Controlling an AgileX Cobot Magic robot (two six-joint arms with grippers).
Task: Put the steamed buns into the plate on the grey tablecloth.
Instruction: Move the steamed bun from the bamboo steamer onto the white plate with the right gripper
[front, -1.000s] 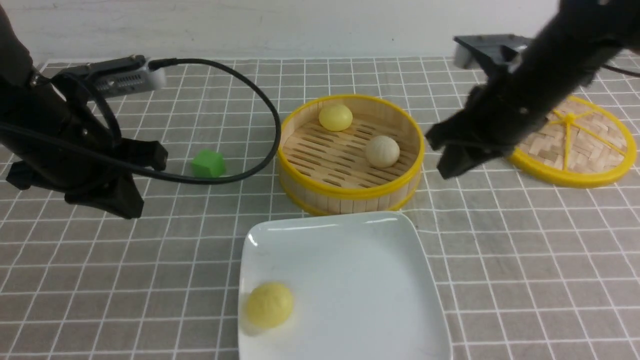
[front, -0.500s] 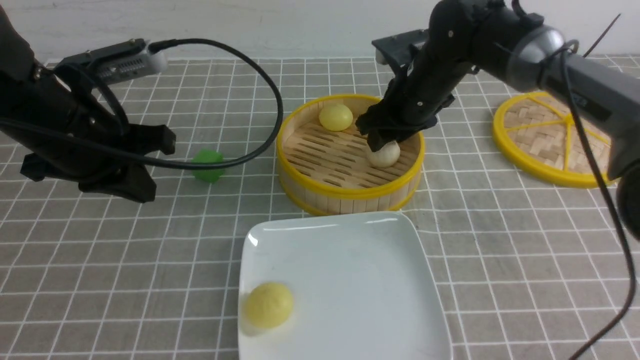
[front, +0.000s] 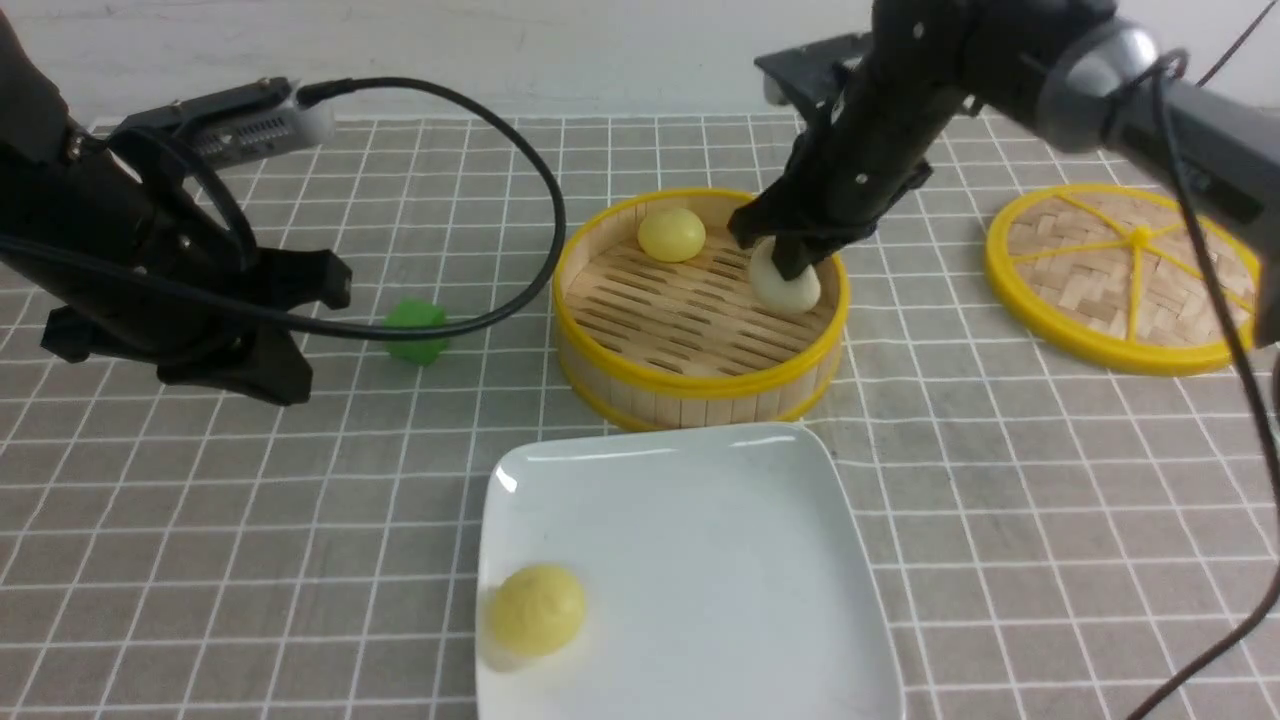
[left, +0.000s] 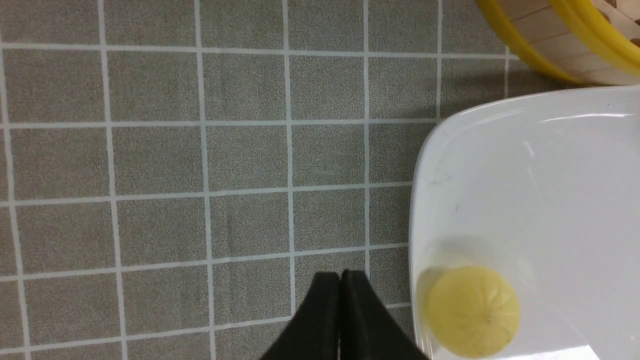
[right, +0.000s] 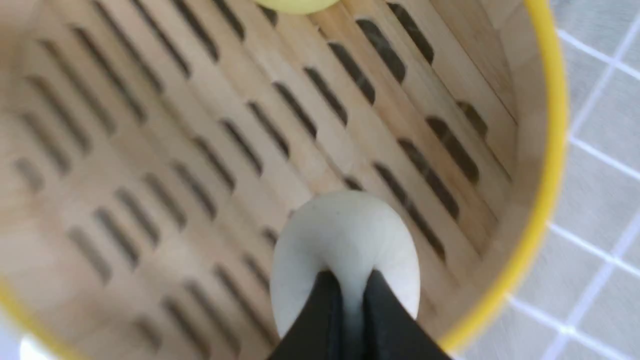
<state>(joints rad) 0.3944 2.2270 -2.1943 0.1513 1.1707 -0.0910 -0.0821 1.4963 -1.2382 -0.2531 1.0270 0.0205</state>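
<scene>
The steamed buns are split between two places. One pale yellow bun (front: 537, 610) lies in the plate (front: 690, 445), close to the rim on the robot's left. The second yellow bun (front: 671, 234) and the off-white bun (front: 787, 287) are inside the round steamer basket (front: 700, 385).

The plate is set on the grey tablecloth (front: 1000, 500) that covers the surface, with the basket just beyond its far edge. The second yellow bun sits against the basket's far wall. The off-white bun is near the wall on the robot's right.

The off-white bun is pinched at its top by the right fingers (right: 325, 315). They are pressed nearly together, so that the soft dough is squeezed into a ridge between them and bulges out below. In the front view the bun looks stretched taller than it is wide. Whether it rests on the slats cannot be told.

The left fingers (left: 322, 310) are closed against each other with nothing between them. They are held above bare cloth just beside the plate's left rim, and the pale yellow bun is seen near them.

A small green block (front: 415, 315) lies on the cloth to the left of the basket, partly crossed by the left arm's cable. A flat woven lid (front: 1090, 285) with a yellow rim lies on the cloth, well apart from the basket on the right.
</scene>
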